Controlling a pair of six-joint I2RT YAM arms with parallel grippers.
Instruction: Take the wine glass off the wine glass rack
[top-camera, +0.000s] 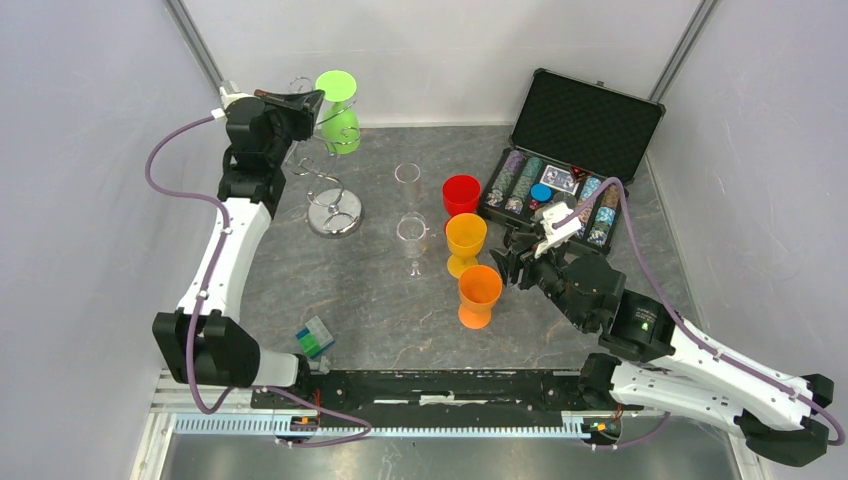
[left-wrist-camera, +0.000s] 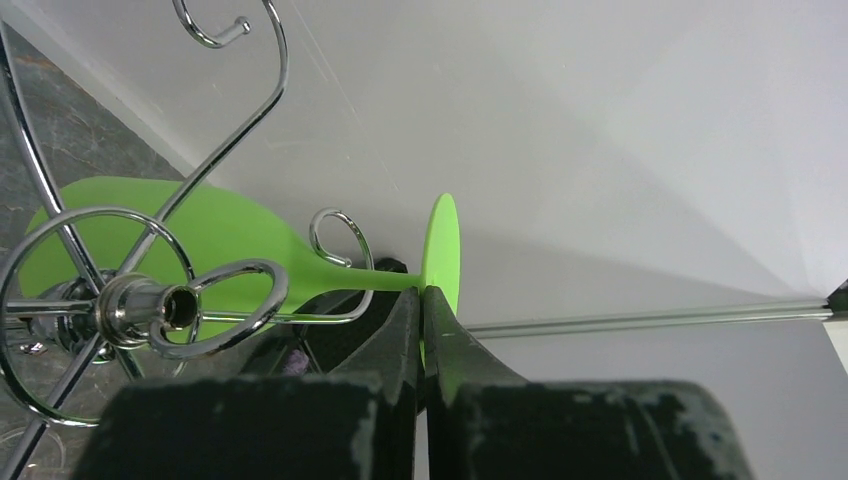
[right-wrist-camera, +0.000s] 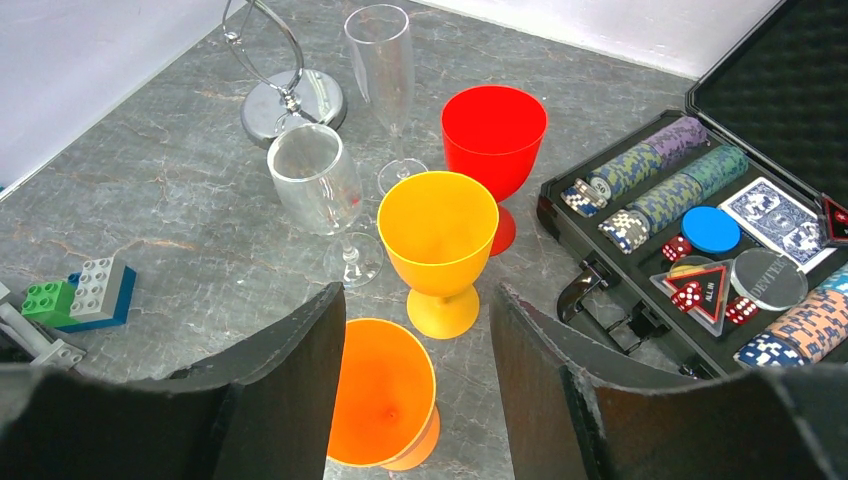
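My left jaws clamp the wine glass (left-wrist-camera: 225, 235) by its foot; the stem runs left of them, inside a scroll of the wine glass rack (left-wrist-camera: 140, 305).

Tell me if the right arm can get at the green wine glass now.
Probably not easily: the goblets and clear glasses stand between it and the green wine glass, whose foot the left gripper clamps.
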